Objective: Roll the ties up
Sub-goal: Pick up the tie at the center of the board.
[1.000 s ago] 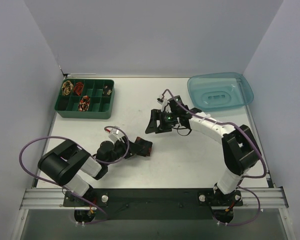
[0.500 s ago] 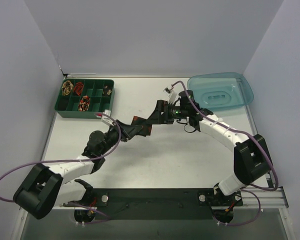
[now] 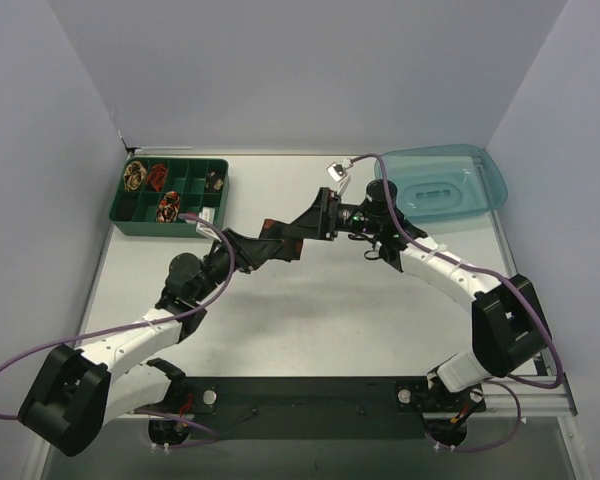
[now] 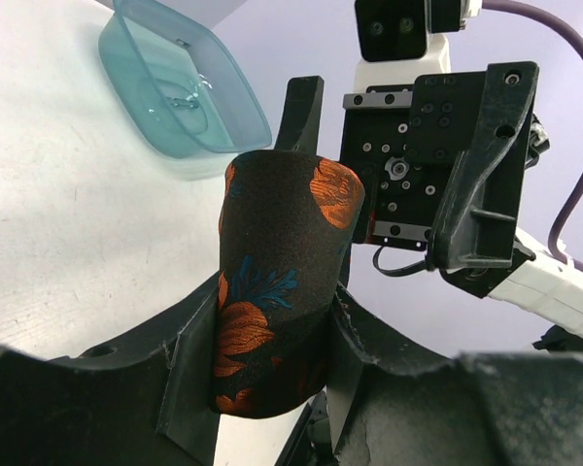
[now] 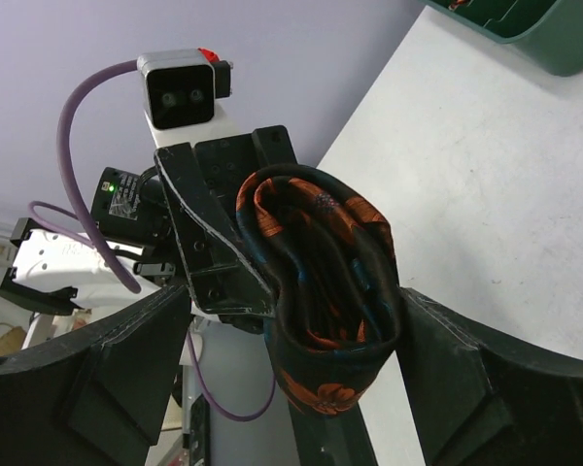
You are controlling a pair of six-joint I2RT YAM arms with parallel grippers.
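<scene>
The tray is sitting at the far left of the surface with coiled ties lying in its compartments, and the tub is sitting at the far right. Between them, the left hand is gripping the rolled tie from the left, while the right hand is reaching in from the right, its fingers standing apart on either side of it.
</scene>
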